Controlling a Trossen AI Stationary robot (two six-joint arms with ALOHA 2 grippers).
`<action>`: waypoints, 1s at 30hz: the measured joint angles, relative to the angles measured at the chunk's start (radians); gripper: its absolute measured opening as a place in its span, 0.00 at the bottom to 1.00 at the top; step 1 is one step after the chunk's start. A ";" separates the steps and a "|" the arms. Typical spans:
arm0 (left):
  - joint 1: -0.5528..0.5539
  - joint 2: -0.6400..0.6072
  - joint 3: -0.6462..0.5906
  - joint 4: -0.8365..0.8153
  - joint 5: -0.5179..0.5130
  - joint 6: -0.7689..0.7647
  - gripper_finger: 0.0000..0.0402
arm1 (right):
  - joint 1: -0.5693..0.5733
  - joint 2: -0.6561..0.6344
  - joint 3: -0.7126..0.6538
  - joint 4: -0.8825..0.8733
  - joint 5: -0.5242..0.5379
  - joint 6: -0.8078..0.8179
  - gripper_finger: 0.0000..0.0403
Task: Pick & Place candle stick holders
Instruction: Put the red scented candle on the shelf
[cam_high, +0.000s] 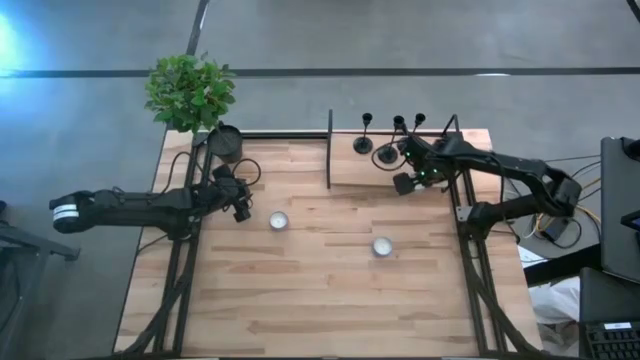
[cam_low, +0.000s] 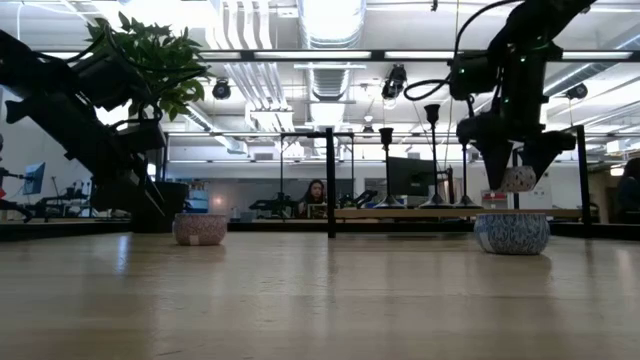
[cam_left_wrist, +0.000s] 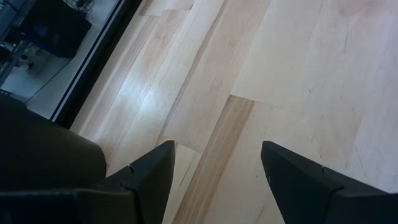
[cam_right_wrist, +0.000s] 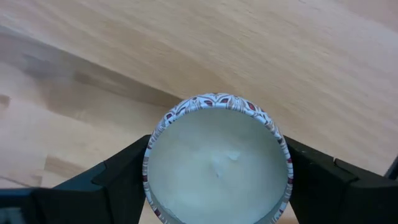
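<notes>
Nearest us, two small patterned candles (cam_high: 381, 246) sit on the surface (cam_high: 320, 300) — untouched. Our left claw (cam_left_wrist: 214, 168) hangs wide and empty over bare wood near the plant pot (cam_high: 226, 142). Our right claw (cam_right_wrist: 217, 180) grips a third candle (cam_right_wrist: 217, 158), lifted by the raised back shelf (cam_high: 345, 170). Farthest, the three black candlestick holders (cam_high: 388, 152) stand on that shelf. We judge this the carrying step — next, lowering the candle squarely down, without knocking a stem.

Left gripper (cam_high: 243, 209) parked low over the back-left table, fingers spread; right gripper (cam_high: 405, 183) raised, fingers clamping something round.
</notes>
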 joint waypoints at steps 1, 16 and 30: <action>0.000 0.000 0.000 0.000 0.000 0.000 0.61 | -0.005 0.007 0.003 0.001 0.000 -0.012 0.74; 0.000 0.000 0.000 0.000 0.000 0.000 0.61 | -0.066 0.066 0.021 0.015 0.000 -0.191 0.74; 0.000 0.000 0.000 0.000 0.000 0.000 0.61 | -0.100 0.064 0.021 0.042 0.031 -0.275 0.74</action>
